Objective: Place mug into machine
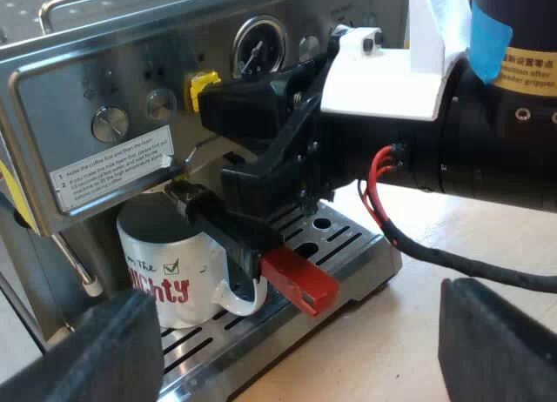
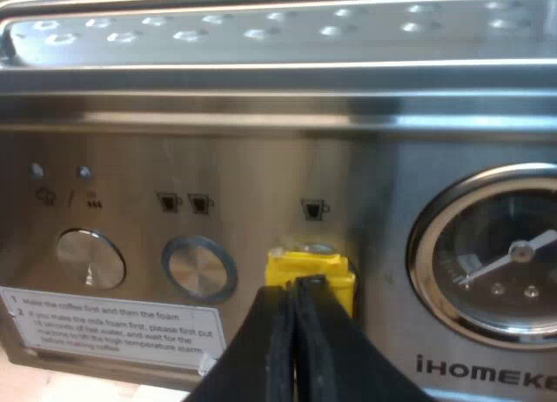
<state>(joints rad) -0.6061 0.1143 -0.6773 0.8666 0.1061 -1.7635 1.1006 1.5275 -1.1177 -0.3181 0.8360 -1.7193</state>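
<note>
Hazard 1: the mug (image 1: 170,267) stands on the drip tray (image 1: 335,237) of the espresso machine (image 1: 104,71), directly under the metal holder (image 1: 187,197) locked into the machine's front. The mug's loop handle faces outward and sits just beneath the holder's dark handle, close to its red end (image 1: 300,282). Any forward travel of the left gripper (image 1: 300,337) risks a finger striking the red end or catching the loop handle, which would turn or slide the mug off centre under the holder. Hazard 2: the right gripper (image 2: 296,291) has its tips at the yellow button (image 2: 311,267) on the front panel, near the pressure gauge (image 2: 496,254). Its arm crosses above the tray, so a rise of the left arm could bring the two arms into contact. A press on the button would probably start a cycle, so confirm first that the mug is centred. Finger state: the left fingers (image 1: 96,354) are spread wide and hold nothing. The right fingers (image 2: 283,332) are pressed together with nothing between them. Position of the mug: it lies ahead of the left fingers, nearer one finger than the other, apart from both. Bare table (image 1: 392,350) shows between the fingers and the tray. The mug appears already placed.
</note>
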